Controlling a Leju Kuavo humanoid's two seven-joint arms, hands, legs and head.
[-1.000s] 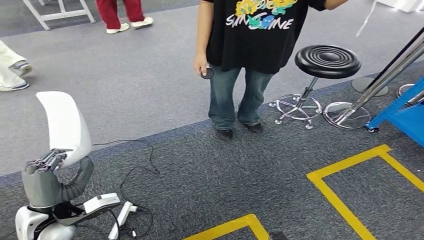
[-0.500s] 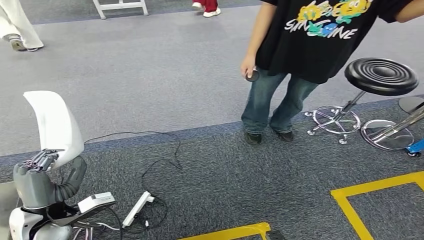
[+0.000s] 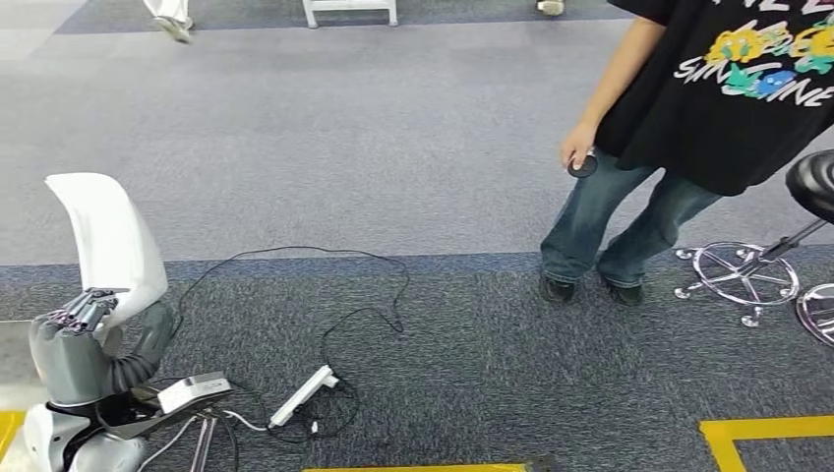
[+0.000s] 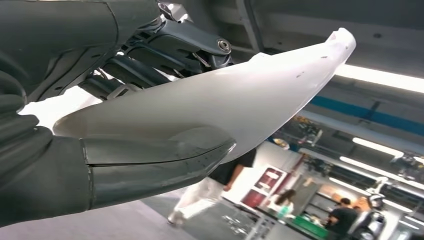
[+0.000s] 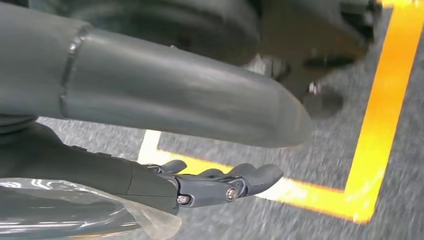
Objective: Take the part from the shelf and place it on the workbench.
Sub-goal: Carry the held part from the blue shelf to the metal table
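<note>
Part [image 3: 110, 241], a curved white shell, stood upright at the lower left of the head view, held by the left hand [image 3: 84, 344]. In the left wrist view the thick grey thumb [image 4: 150, 165] pressed one face of the shell [image 4: 225, 107] and the darker fingers [image 4: 165, 47] closed over the opposite face, so the grip was a firm pinch. The right hand [image 5: 165, 130] hung low above grey carpet and yellow floor tape [image 5: 380, 120]; its fingers [image 5: 230, 182] were loosely extended and apart, holding nothing.

Just beyond the left hand, a white power strip [image 3: 303, 393] and a black cable [image 3: 325, 285] lay on the carpet at lower centre. Farther off, at the upper right, a person [image 3: 679, 128] stood holding a small dark object, with a stool base [image 3: 743, 275] beside them.

Judgement: the pick from the shelf was complete and the carry step was in hand. The workbench was only partly in sight. The next move called for bringing the workbench fully into view, keeping the pinch steady, and routing clear of the cable and the person.
</note>
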